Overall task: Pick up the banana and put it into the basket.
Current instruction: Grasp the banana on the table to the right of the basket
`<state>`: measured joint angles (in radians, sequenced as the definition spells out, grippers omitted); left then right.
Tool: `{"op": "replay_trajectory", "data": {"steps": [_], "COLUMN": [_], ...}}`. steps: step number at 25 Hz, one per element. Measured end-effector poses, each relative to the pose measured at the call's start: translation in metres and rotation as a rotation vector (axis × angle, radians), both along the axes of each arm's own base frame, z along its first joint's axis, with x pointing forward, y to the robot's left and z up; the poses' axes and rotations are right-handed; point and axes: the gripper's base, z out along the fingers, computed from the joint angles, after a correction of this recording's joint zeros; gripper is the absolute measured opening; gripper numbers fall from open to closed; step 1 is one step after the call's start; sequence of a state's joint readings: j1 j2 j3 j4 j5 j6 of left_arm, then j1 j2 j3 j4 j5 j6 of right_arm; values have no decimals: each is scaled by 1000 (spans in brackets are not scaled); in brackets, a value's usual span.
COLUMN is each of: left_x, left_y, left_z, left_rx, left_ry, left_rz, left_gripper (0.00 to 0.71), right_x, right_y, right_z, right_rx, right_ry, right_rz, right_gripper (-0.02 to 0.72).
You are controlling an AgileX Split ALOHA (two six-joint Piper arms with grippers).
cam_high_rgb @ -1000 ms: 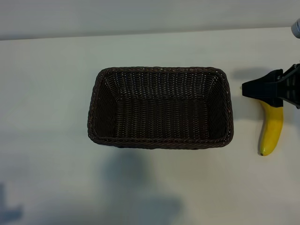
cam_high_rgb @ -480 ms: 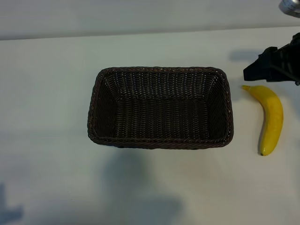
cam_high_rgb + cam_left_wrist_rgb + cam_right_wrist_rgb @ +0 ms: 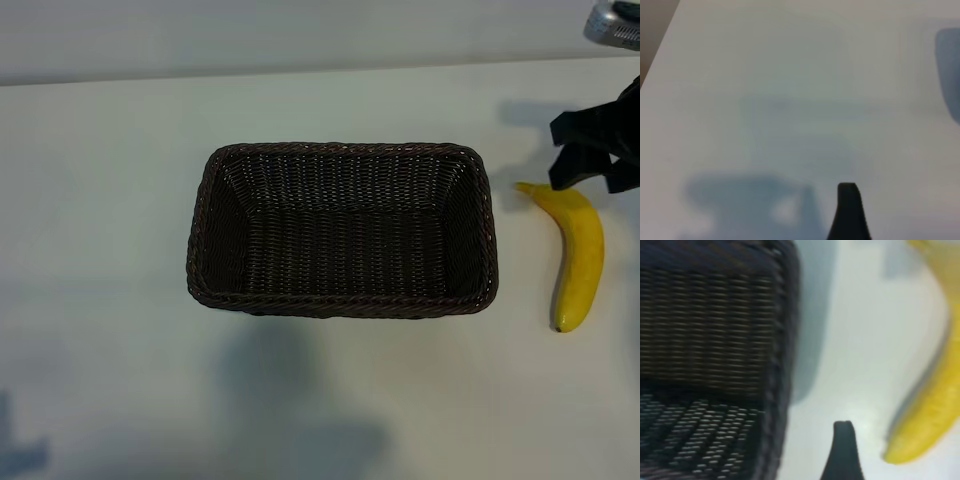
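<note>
Black right tool (image 3: 598,152) seemingly open, empty.

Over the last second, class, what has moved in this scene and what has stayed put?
The right gripper, open and empty, has drawn away from over the banana's stem end toward the table's far edge, uncovering the stem end. Nothing was gripped or released. The banana lies where it was, right of the empty basket, which has not shifted.

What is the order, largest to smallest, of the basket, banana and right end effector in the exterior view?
1. basket
2. banana
3. right end effector, though partly cut off at the frame's edge, so unsure.
</note>
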<state>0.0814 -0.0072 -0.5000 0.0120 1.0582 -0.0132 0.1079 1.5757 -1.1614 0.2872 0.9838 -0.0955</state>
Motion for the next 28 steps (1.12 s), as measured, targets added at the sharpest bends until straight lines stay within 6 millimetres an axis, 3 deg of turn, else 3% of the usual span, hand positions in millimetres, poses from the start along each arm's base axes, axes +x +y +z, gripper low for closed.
{"op": "replay_trajectory", "data": {"steps": [6, 19, 28], "left_x": [0, 0, 0], "left_y": [0, 0, 0], "left_z": [0, 0, 0], "left_rx": [-2, -1, -1], "left_ry": [0, -5, -5], "left_rz": [1, 1, 1], "left_gripper": [562, 562, 562], "right_x": [-2, 21, 34], "right_y": [9, 12, -2], "right_z": [-6, -53, -82], "right_rx": [-199, -247, -245], "right_ry": [7, 119, 169], "right_rz": [-30, 33, 8], "right_gripper": [578, 578, 578]}}
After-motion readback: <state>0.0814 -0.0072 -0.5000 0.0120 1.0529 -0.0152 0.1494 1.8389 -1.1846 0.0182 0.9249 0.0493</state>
